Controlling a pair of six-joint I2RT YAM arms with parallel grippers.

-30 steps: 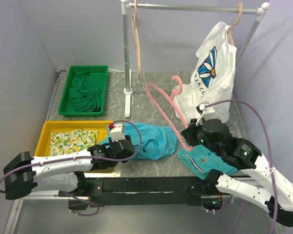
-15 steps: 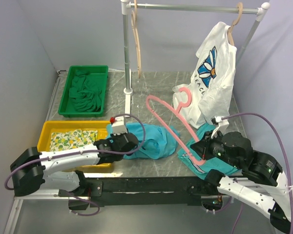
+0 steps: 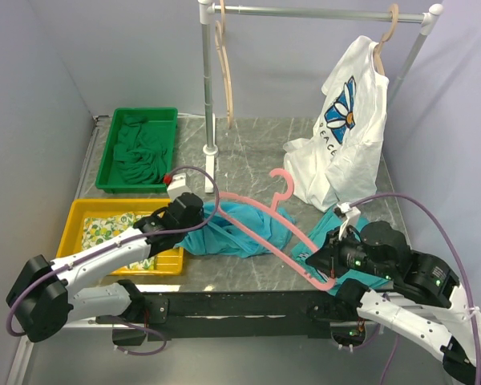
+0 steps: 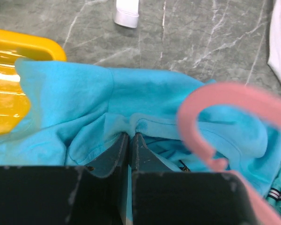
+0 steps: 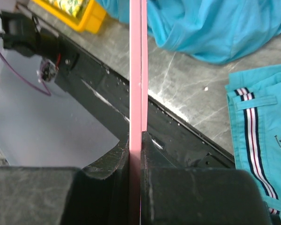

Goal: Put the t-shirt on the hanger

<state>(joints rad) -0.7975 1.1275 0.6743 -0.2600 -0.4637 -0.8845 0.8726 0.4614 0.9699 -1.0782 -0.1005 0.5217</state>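
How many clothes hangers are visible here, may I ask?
3: a thin pink plastic hanger in the right gripper, across the turquoise t-shirt; a tan wooden hanger on the rail, left end; a second tan hanger inside the white t-shirt. Others may be hidden.

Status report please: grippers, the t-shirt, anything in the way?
Left gripper shut on t-shirt. Right gripper shut on hanger; hanger over the t-shirt, not in it. Striped teal garment beside, not blocking.
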